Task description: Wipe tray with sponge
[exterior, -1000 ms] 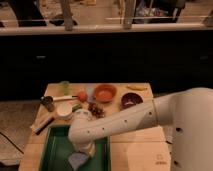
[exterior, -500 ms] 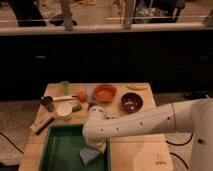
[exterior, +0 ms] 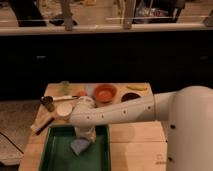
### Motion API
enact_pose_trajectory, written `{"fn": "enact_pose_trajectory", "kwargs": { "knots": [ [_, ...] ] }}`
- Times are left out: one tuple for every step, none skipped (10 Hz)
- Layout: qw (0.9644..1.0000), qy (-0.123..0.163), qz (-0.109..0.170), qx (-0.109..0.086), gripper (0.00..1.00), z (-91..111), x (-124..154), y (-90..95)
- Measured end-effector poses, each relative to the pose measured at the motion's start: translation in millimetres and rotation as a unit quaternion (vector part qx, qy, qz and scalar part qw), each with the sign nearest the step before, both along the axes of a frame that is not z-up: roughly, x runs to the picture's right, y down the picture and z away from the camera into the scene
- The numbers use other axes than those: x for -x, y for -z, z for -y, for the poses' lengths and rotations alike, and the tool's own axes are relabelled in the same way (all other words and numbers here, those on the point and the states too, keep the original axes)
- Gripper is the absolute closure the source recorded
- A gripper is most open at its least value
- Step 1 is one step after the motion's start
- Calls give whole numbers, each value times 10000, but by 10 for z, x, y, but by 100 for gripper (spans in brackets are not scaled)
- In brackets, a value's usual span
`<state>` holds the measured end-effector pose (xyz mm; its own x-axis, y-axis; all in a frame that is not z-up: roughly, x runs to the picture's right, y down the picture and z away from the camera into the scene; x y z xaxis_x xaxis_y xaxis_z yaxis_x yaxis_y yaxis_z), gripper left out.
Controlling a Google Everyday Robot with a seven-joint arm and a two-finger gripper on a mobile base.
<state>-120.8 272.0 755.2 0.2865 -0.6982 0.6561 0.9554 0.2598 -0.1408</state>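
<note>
Sponge: the pale blue-grey sponge (exterior: pixel 79 146) lies flat on the tray floor, near the middle of the part I can see.
Tray: the dark-green tray (exterior: pixel 50 150) sits at 7 o'clock on the bench (exterior: pixel 135 142), with its near end cut off by the frame edge.
Claw: the claw (exterior: pixel 85 136) comes straight down onto the sponge from 12 o'clock and touches its top. I cannot tell whether it is clamped on the sponge or only pressing on it.
Arm: the white arm (exterior: pixel 120 112) reaches in from 3 o'clock, lying low and almost level over the bench.
Change: half a second ago the sponge was nearer the tray's 4 o'clock side. It has since slid toward 10 o'clock and a little further from the near end. The arm has flattened out as well.
Meaning: I read this as a wiping stroke in progress, with the sponge dragged across the tray floor and not lifted.
Progress: only the middle strip looks covered, so I judge the 9 o'clock edge and the corners are still to be wiped.
Neighbours: the white cup (exterior: pixel 64 111) stands just beyond the tray's 12 o'clock rim, close to the wrist. The orange bowl (exterior: pixel 105 92) is farther off at 1 o'clock.
Risk: a longer push toward 12 o'clock could knock that cup.
</note>
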Motion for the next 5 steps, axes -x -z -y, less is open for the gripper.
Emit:
{"fn": "enact_pose_trajectory", "kwargs": {
  "knots": [
    [9999,69,51,56,98,-107,28,75],
    [9999,93,63,113,98,-244,7,180],
    [9998,80,29,183,98,-421,-89,298],
    [9998,55,-9,210,98,-485,-156,332],
    [9996,-36,-120,240,98,-568,-324,370]
  ]
}}
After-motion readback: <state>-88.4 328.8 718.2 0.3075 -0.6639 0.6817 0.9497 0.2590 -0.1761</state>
